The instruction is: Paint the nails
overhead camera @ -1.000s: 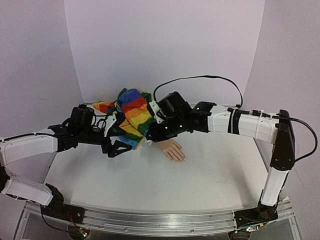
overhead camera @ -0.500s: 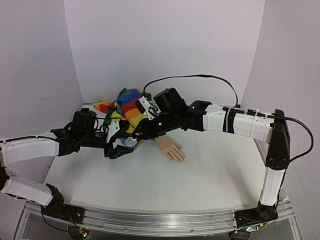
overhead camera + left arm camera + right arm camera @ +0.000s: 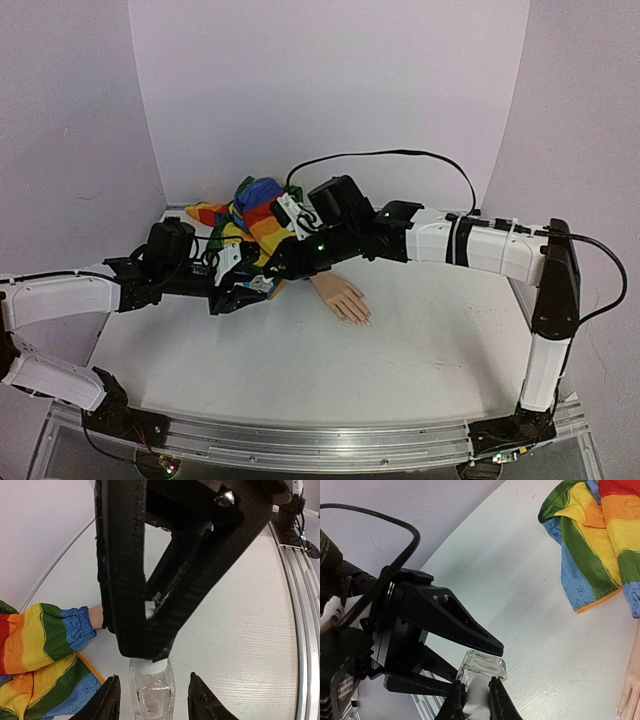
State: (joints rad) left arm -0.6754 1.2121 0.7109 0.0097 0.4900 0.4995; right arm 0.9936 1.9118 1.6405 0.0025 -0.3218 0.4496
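1. The mannequin hand [image 3: 342, 298] is smooth, matt and peach-coloured. It lies flat on the table [image 3: 430, 350], with its fingers pointing to the near right. The nails [image 3: 361, 319] at its fingertips are too small to judge
2. Its sleeve [image 3: 262, 215] is soft, crumpled cloth in rainbow stripes with a gathered blue cuff. It is heaped near the curved back edge of the table
3. The bottle [image 3: 150, 697] is small and of clear glass, with a white cap [image 3: 472, 707]. It is to the left of the hand, near the cuff
4. The right gripper [image 3: 475, 694] has its jaws clamped on the cap
5. The left gripper [image 3: 153, 681] has its jaws apart, one black finger on each side of the glass. A thin strip of table shows on both sides
6. The two grippers are crowded tip to tip. The white, finely grained surface spreads wide toward the metal rail [image 3: 300, 445] at the near edge and toward the right
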